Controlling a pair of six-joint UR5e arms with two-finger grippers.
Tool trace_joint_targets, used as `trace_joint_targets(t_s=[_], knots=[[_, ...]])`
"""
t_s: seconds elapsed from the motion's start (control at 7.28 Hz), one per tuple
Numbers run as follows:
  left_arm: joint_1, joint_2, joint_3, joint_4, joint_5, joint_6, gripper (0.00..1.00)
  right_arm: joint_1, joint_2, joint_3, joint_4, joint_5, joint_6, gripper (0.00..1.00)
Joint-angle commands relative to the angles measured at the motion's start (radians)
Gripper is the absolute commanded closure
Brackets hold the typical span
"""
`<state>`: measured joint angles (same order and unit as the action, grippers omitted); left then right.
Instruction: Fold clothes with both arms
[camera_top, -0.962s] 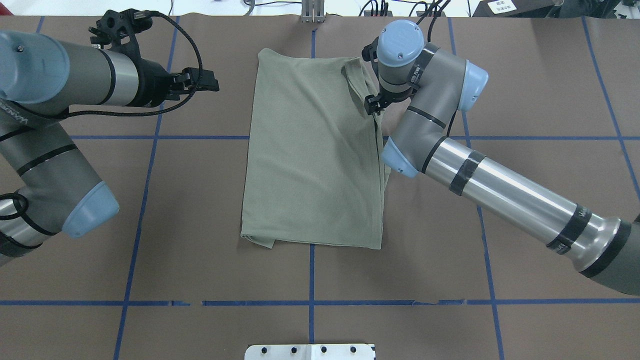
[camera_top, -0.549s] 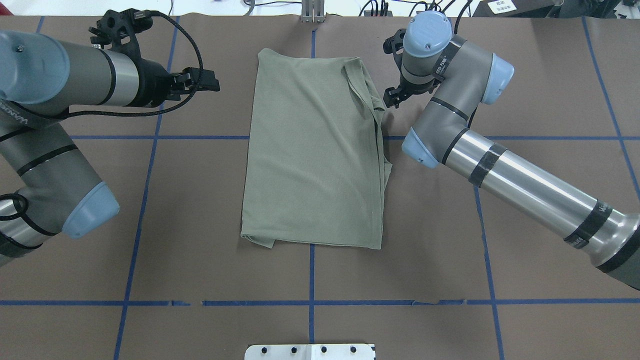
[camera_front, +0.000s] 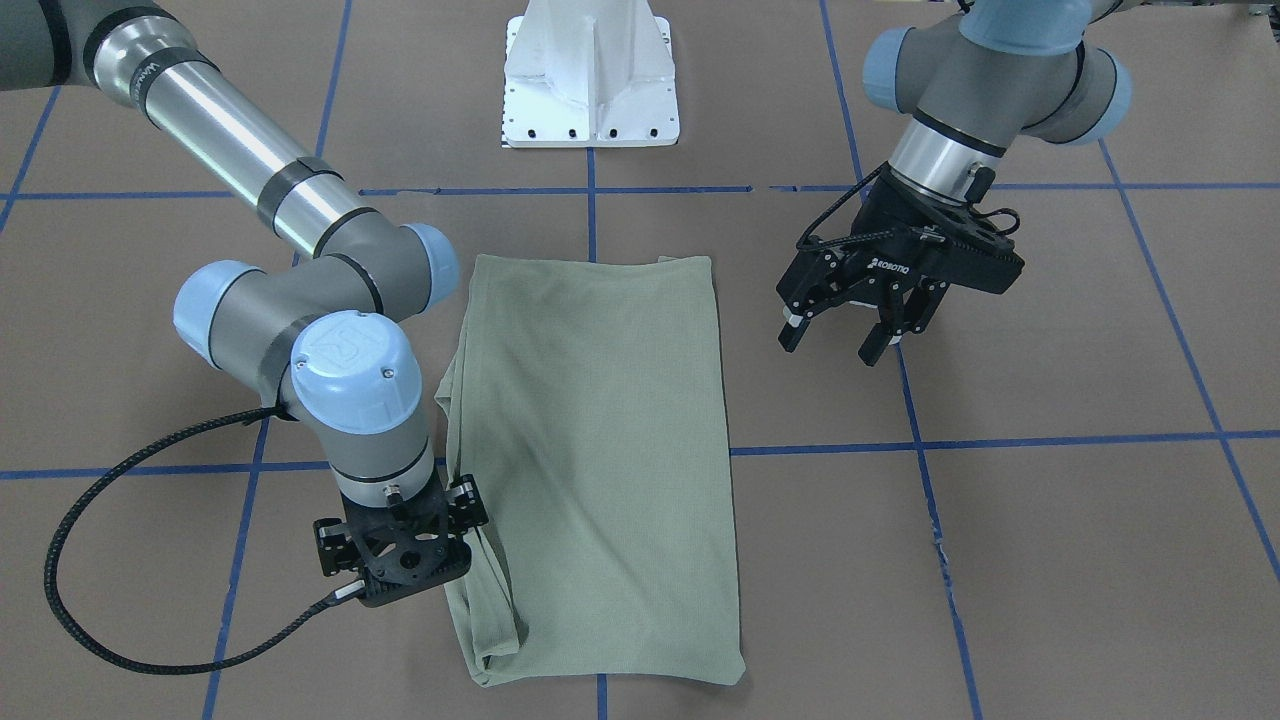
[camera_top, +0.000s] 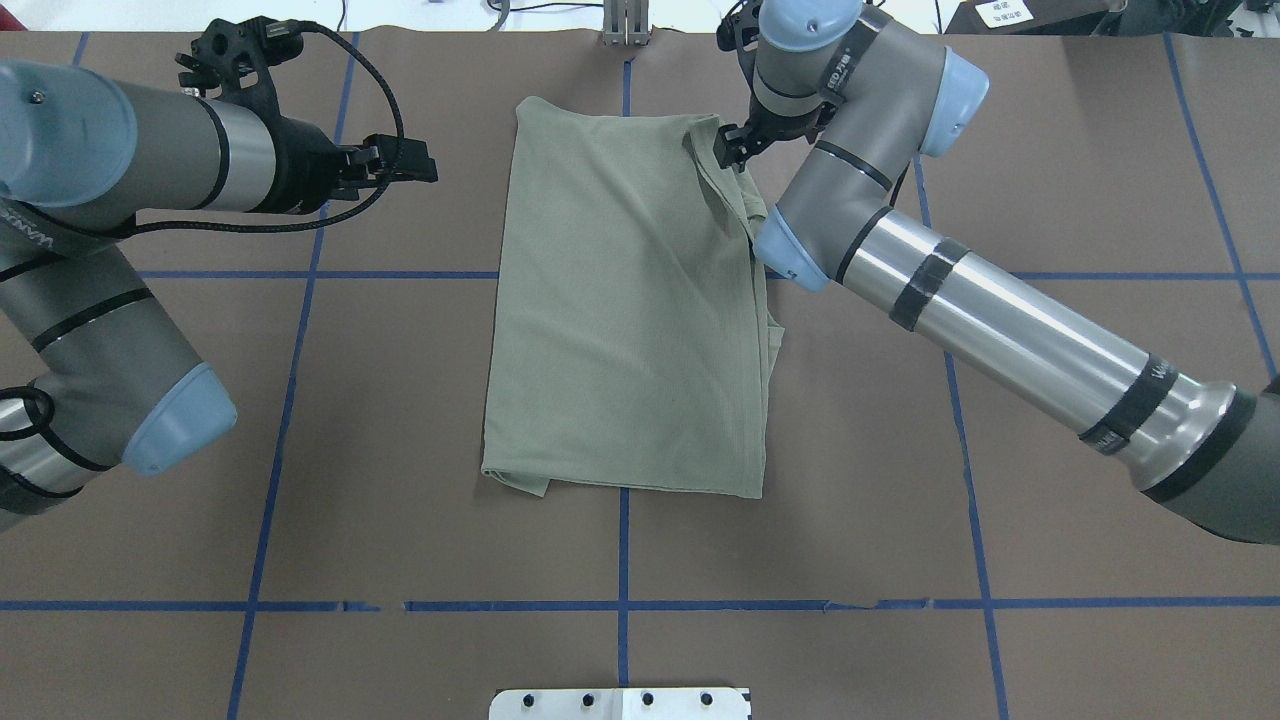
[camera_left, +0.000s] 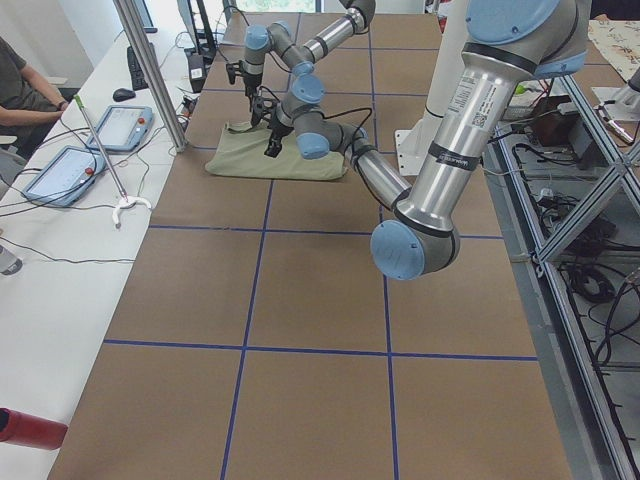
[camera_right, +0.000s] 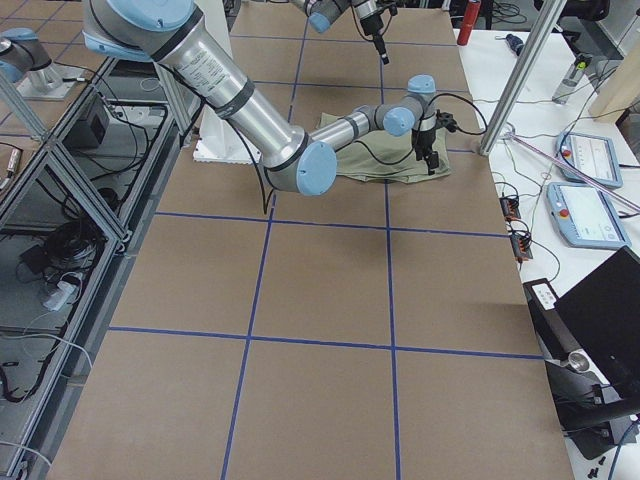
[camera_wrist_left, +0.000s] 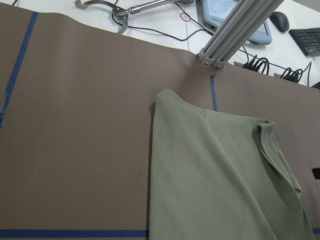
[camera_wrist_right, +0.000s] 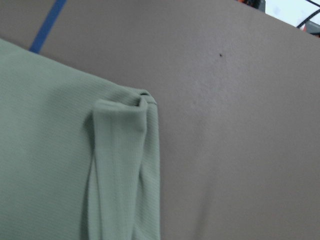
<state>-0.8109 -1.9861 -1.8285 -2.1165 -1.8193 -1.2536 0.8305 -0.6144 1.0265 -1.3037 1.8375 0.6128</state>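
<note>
Shirt (camera_top: 625, 300) folded, left gripper (camera_front: 830, 345) marked ROBOTIQ

The overhead camera looks forward and down from behind the robot (camera_top: 620, 703), the front one faces it across the tabletop (camera_front: 1000, 560), two distant end cameras look along it, and both wrist cameras look from nearby at the shirt (camera_top: 630, 300) every view shares.
</note>
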Motion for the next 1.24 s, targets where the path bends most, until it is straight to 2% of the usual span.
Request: trace_joint_targets(t_s=[0.0,0.14,0.27,0.55,0.69,0.82,0.96,1.1], knots=[[-0.001,0.009,0.000,0.001,0.000,0.000,0.00,-0.028,0.087,-0.168,0.163,-0.064,0.112,0.03],[-0.001,0.015,-0.002,-0.002,-0.002,0.000,0.00,-0.046,0.134,-0.233,0.179,-0.111,0.140,0.06],[-0.002,0.015,-0.002,-0.002,-0.002,0.000,0.00,-0.060,0.146,-0.264,0.197,-0.139,0.145,0.18],[-0.002,0.018,-0.002,-0.002,0.000,0.000,0.00,-0.097,0.147,-0.307,0.233,-0.201,0.165,0.47],[-0.002,0.021,-0.002,-0.002,-0.002,0.000,0.00,-0.099,0.147,-0.307,0.233,-0.201,0.165,0.59],[-0.002,0.021,-0.003,-0.002,-0.002,0.000,0.00,-0.099,0.145,-0.310,0.233,-0.201,0.163,0.75],[-0.001,0.023,-0.005,-0.002,-0.002,0.000,0.00,-0.099,0.144,-0.319,0.233,-0.201,0.163,0.79],[-0.002,0.021,-0.005,-0.002,-0.002,0.000,0.00,-0.099,0.143,-0.325,0.233,-0.201,0.162,0.79]])
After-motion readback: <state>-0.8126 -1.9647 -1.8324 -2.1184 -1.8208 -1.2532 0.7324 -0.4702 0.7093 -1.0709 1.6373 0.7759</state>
